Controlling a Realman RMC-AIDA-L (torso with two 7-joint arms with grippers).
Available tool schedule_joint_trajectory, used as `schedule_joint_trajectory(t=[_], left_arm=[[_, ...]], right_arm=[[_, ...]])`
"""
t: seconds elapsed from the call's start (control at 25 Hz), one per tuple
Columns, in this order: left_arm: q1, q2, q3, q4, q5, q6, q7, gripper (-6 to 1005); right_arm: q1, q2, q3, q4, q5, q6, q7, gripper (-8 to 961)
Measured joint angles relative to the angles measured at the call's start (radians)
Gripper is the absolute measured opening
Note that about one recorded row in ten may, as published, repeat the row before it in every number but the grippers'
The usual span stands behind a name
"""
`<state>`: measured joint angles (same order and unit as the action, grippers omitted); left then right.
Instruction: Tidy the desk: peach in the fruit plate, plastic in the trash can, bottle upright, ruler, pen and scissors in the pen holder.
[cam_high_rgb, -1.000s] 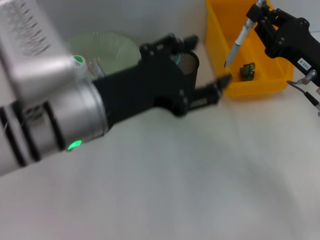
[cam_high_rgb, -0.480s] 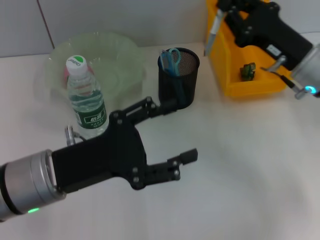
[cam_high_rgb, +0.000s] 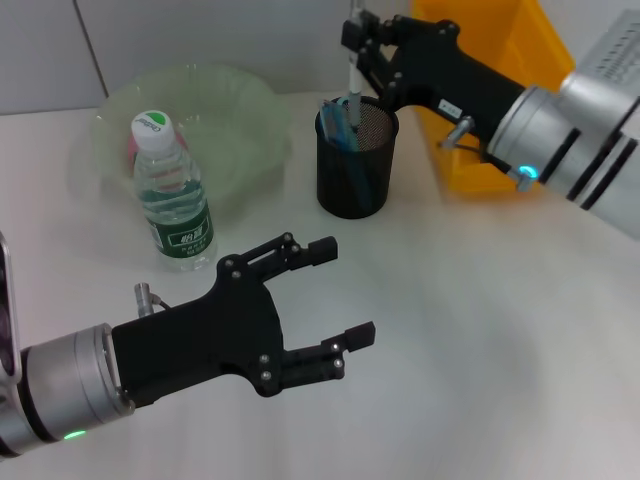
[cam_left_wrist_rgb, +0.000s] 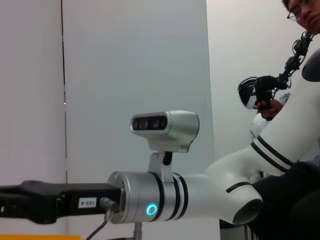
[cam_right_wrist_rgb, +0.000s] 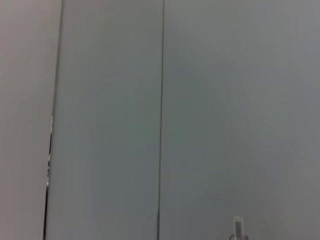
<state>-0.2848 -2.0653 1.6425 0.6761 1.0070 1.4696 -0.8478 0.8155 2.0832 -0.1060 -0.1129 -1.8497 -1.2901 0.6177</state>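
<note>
**Right pincer over the pen holder, pen in grasp**

Right pincer (cam_high_rgb: 356, 38): I had it clenched on the pen (cam_high_rgb: 352, 85), held upright, tip dipping just inside the rim of the black mesh pen holder (cam_high_rgb: 356, 165). Blue-handled scissors (cam_high_rgb: 336, 118) already stood in the holder.

Left pincer (cam_high_rgb: 336, 295): I held it released, fingers spread, above the bare worktop (cam_high_rgb: 480, 330), well apart from the holder.

Bottle (cam_high_rgb: 172, 195): upright, touching the front of the green fruit plate (cam_high_rgb: 235, 115).

Yellow trash can (cam_high_rgb: 500, 60): behind the right arm.
</note>
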Motion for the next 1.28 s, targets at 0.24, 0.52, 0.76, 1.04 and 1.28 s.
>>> schedule_joint_trajectory(t=[0.24,0.52,0.76,1.04,1.28], left_arm=[[-0.002,0.002,-0.001,-0.009,-0.001,0.0,0.005,814],[-0.002,0.003,-0.001,-0.016,-0.001,-0.001,0.006,813],[-0.013,0.004,-0.06,-0.065,0.001,-0.001,-0.017,812],[-0.007,0.002,-0.098,-0.092,0.001,-0.003,-0.017,811],[-0.003,0.005,-0.106,-0.14,0.001,-0.003,-0.015,811]], right_arm=[[0.008,0.003,-0.02,0.029,0.002,0.049,-0.061,221],[0.007,0.003,-0.021,0.047,0.001,0.078,-0.07,235],[-0.025,-0.001,-0.019,0.041,0.003,0.025,-0.05,247],[-0.101,-0.005,-0.118,-0.106,-0.002,-0.133,0.167,391],[-0.267,-0.055,-0.506,-0.477,-0.01,-0.321,0.582,633]])
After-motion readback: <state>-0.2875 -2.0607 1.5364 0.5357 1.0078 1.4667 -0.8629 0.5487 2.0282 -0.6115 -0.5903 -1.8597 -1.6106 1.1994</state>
